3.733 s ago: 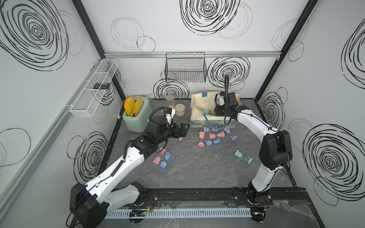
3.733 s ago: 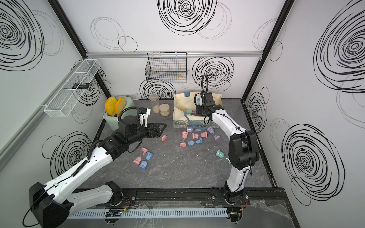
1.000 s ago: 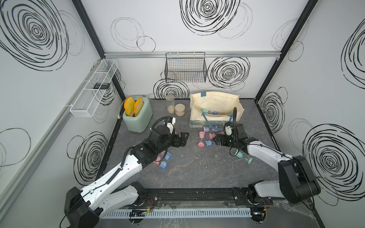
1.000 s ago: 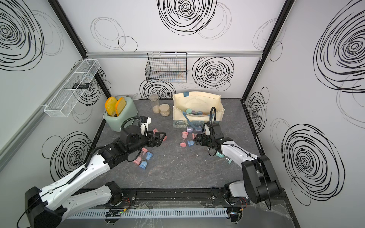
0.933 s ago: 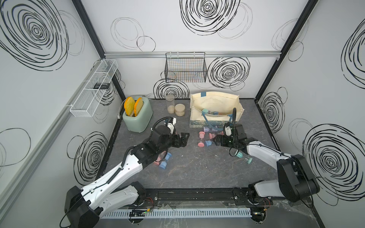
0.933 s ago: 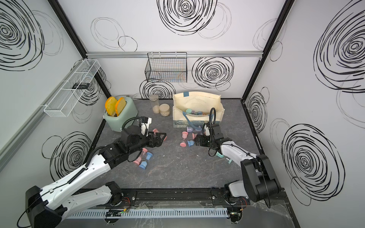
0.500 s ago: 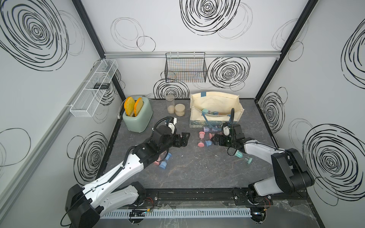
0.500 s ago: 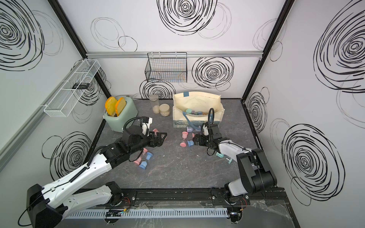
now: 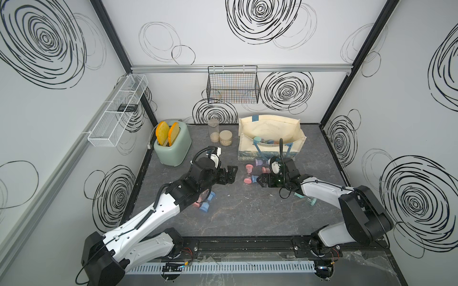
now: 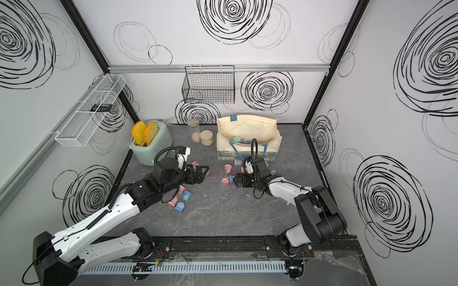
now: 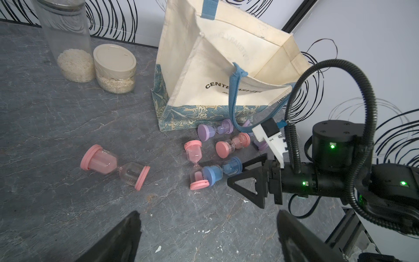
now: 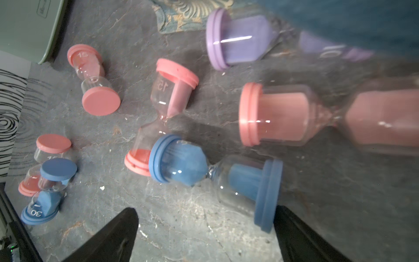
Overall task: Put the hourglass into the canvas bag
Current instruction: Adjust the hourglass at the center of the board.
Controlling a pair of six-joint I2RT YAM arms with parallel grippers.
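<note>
The right gripper (image 9: 260,180) sits low over the dark worktop (image 9: 247,213), its jaws spread wide with nothing between them. Just ahead of them a blue hourglass (image 12: 215,174) lies on its side, one cap resting against the cap of a pink hourglass (image 12: 165,108). In the left wrist view one jaw comes right up to the blue hourglass's nearer cap, but I cannot tell whether they touch.

Behind this cluster the canvas bag (image 9: 270,127) stands upright and open near the back wall. A blue strap handle (image 11: 233,99) droops over its front wall. A few hourglasses (image 9: 262,141) with teal and blue caps already lie inside. At the foot of the bag, a purple hourglass (image 11: 214,131) and another pink hourglass (image 11: 233,145) lie on their sides.

The left gripper (image 9: 231,173) hovers above the worktop facing the right one, jaws apart and empty. A lone pink hourglass (image 11: 114,166) lies on its side near it. Under the left arm a blue-capped hourglass (image 9: 204,205) and a pink one lie together, and a teal hourglass (image 9: 308,200) lies beside the right arm.

A tall clear jar (image 9: 213,130) and a short lidded jar (image 9: 226,137), both holding pale grains, stand left of the bag. A mint-green toaster (image 9: 173,148) stands in the back left corner.
</note>
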